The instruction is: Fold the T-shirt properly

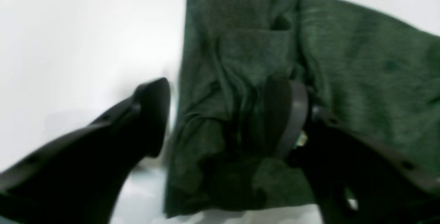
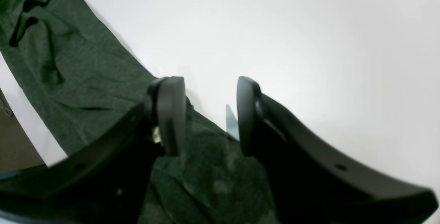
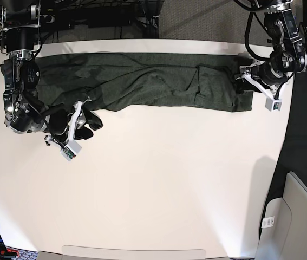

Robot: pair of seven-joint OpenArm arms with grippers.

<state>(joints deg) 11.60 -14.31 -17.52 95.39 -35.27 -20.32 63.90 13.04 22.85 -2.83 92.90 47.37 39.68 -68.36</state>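
While the left wrist view blurred, the left gripper (image 1: 223, 117) straddled the T-shirt's (image 1: 309, 62) end hem, jaws apart, one finger on cloth, one over bare table (image 1: 68, 28) at nine o'clock. Right wrist view: the right gripper (image 2: 209, 117) gaped over the cloth's corner, holding nothing. Base view: the shirt lay as a long band from nine to three o'clock, an arm at each end, open table toward six.

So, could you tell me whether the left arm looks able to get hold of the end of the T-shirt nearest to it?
Probably yes. The left gripper already sits at that end of the T-shirt, one finger on the cloth and the other over the bare table, with nothing in the way.
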